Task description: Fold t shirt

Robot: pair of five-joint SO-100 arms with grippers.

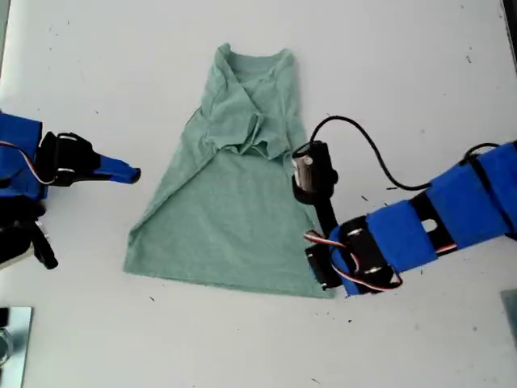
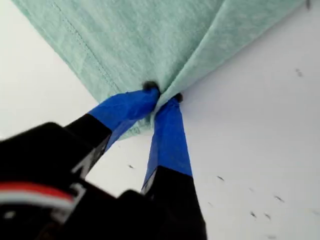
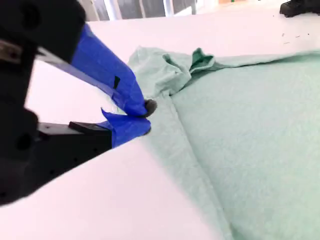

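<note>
One t shirt [image 1: 226,218], two blue arms, two end effectors, and one white table [image 1: 420,65].

No legible text, label, brand, number or sign found in any of the three views. The t shirt [image 1: 234,202] is plain, with no print or readable tag. The blue tape on both arms carries no writing. The white surface [image 1: 404,65] shows only small dark specks, none forming characters.
</note>
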